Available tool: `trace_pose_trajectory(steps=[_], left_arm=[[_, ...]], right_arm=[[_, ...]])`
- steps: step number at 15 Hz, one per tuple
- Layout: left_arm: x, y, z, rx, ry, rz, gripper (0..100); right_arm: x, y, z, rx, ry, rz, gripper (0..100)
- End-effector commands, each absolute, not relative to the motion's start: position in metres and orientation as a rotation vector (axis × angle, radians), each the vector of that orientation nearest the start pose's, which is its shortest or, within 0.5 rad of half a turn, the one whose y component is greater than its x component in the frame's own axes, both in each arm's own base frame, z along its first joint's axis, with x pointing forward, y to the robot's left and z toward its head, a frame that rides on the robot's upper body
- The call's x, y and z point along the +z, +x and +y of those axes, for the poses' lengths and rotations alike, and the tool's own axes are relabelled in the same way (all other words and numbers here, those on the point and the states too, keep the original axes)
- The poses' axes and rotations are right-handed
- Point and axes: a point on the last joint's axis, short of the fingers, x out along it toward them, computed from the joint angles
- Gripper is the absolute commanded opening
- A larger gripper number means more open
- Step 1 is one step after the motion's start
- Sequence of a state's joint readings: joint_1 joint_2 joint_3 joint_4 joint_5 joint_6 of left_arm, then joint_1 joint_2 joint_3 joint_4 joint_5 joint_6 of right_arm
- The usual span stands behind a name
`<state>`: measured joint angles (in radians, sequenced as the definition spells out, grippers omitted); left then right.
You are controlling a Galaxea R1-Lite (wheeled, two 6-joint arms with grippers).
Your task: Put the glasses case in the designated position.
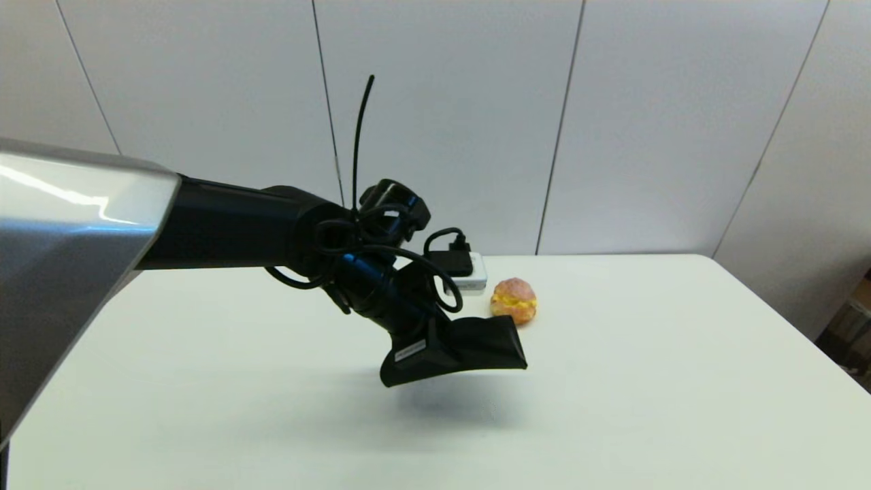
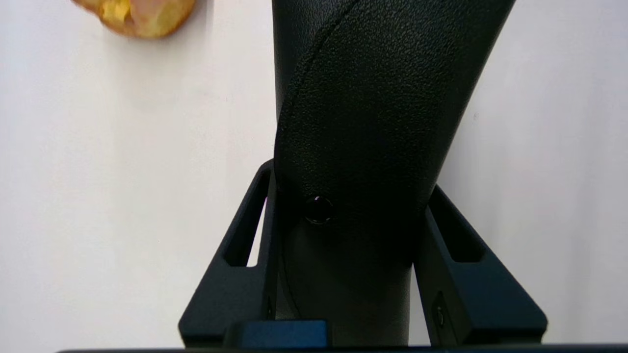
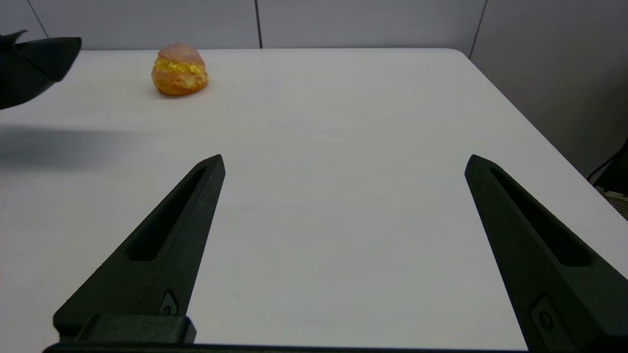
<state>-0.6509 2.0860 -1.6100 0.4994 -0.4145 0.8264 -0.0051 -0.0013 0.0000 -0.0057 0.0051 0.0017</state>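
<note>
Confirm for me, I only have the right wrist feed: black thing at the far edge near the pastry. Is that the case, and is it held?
Observer: Yes. The left wrist view shows the left gripper shut on the glasses case, a finger on each side.
Operator: On the table or lifted?
Observer: Lifted. In the head view it hangs above the table, with its shadow lying separate beneath it.
Operator: Anything behind the pastry I can't see?
Observer: Nothing that I can see. The small white box with a black plug on it is mounted on the left arm, partly hidden by the arm's cables.
</note>
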Motion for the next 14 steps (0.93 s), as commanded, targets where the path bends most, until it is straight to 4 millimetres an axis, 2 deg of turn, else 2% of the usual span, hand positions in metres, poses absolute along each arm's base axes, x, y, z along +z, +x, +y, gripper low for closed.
trace_pose_trajectory(steps=[1,5,14], left_arm=[[0.153,0.314,-0.274,-1.402,0.853,0.567,0],[0.157,0.321,-0.298,-1.418,0.862,0.526,0],[0.143,0.318,-0.322,-1.433,0.824,0.542,0]], right_arm=[[0.076,-0.023,0.000,0.000,0.001,-0.006,100],[0.076,-0.023,0.000,-0.002,0.002,-0.006,100],[0.076,-0.023,0.000,0.000,0.002,-0.006,100]])
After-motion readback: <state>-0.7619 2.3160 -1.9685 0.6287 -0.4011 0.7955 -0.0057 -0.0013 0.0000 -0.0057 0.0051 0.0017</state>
